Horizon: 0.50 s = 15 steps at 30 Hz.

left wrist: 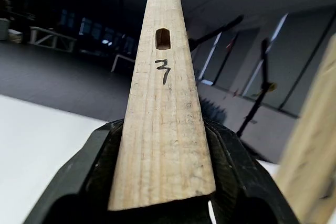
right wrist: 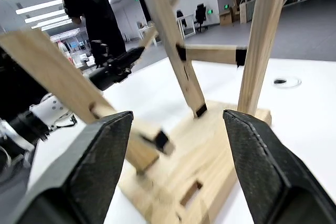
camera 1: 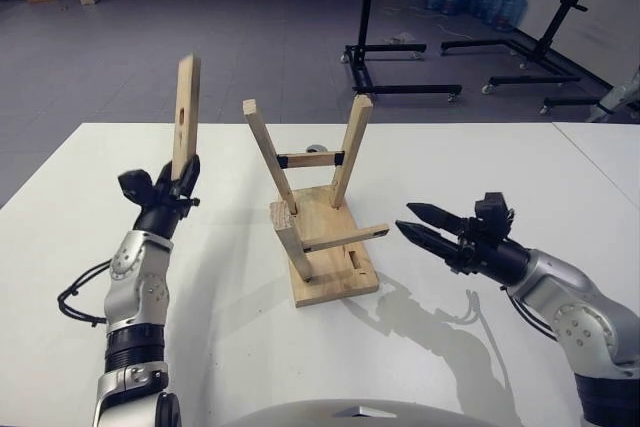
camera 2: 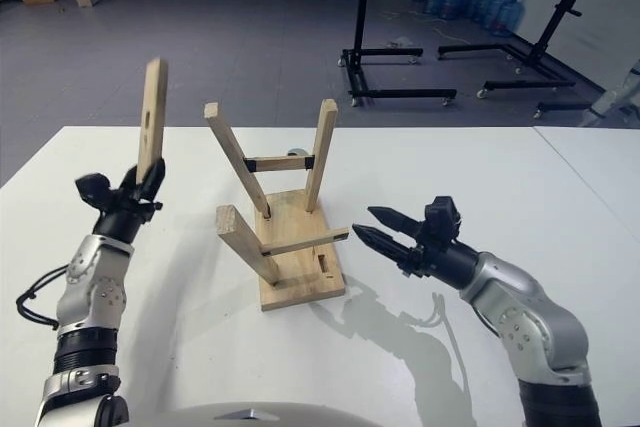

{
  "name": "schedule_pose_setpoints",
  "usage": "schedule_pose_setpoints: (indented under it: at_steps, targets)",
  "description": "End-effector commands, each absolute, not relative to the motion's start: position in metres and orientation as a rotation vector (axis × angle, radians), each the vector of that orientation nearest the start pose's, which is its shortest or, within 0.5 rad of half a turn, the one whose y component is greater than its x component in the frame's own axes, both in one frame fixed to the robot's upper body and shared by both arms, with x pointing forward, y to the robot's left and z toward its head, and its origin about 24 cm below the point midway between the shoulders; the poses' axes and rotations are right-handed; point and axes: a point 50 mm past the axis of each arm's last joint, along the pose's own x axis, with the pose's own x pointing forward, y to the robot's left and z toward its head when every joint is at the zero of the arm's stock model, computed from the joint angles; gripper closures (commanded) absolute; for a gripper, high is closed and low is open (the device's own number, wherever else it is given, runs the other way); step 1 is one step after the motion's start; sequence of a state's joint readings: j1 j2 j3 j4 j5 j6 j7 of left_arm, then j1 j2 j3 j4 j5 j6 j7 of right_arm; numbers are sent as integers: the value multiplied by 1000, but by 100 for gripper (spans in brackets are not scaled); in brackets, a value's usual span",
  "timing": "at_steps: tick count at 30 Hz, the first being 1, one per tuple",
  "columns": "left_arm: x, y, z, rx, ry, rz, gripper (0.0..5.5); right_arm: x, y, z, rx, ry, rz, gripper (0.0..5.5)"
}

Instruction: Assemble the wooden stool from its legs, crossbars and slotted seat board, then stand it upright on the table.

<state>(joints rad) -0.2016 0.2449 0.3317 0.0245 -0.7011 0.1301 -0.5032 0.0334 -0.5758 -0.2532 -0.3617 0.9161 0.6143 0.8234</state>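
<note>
Clamps the left gripper (camera 1: 180, 182) tight around the lower end of a loose leg (camera 1: 185, 112), held upright above the table (camera 1: 230, 162), off to the left of the stool and apart from it. Shows, from the left wrist, black fingers (left wrist: 100, 166) pressing on both sides of that loose leg, with an oblong hole (left wrist: 163, 39) near its upper end and a handwritten mark just below the hole.

Spreads the right gripper (camera 1: 403, 219) partway, holding nothing. Points its tips left toward the stool, hovering over the table just right of the seat board (camera 1: 330, 285) without touching it.

Finds the seat board lying flat near the middle of the table, underside up. Counts three fitted legs rising from it:
- a far left leg (camera 1: 266, 147) and a far right leg (camera 1: 352, 147), splayed apart at the top and joined by a short crossbar (camera 1: 310, 159);
- a near left leg (camera 1: 292, 239), tilted toward the robot and carrying a second crossbar (camera 1: 345, 238) that juts right, free end loose and near the right gripper's tips.

Leaves an open slot (camera 1: 357, 264) showing at the board's near right corner.
</note>
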Motion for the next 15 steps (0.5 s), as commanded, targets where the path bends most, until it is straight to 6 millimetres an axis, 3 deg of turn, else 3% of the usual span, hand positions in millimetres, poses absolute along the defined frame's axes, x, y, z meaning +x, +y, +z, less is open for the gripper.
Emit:
schedule_pose_setpoints:
  at_steps: [1,3,7,11,15]
  targets:
    - [256,210,159,-572,-343,-784,344,226,-200,167,437,-71,1036,236]
    - [250,194,161,-549,-243,-988,344,229,-189,181,488,-135,1100,236]
    - [248,182,156,-563,-67,-1264,344,237,-170,204,591,-241,1216,236]
    - [261,175,153,-529,33,-1374,344,244,-144,214,631,-274,1338,236]
    - [268,169,156,-496,41,-1452,344,249,-130,210,665,-260,1363,236]
